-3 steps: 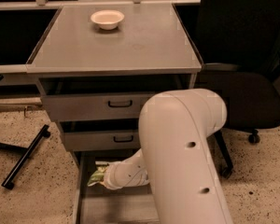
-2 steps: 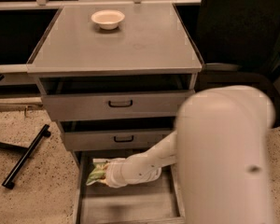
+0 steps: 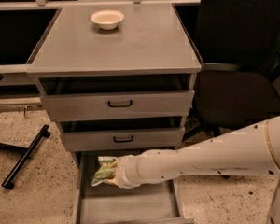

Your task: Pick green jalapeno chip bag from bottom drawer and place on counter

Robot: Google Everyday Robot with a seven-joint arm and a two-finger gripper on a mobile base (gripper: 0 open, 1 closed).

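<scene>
Holds the green chip bag in the closed hand, just above the bottom drawer, gripped for lifting up to the counter.

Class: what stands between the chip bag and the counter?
The gripper is at the crinkly green chip bag just above the bottom grey drawer; two partly open upper drawers jut out beneath the flat grey counter.

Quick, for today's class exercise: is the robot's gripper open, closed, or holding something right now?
Gripper: closed on the green chip bag, low over the open bottom drawer.
</scene>
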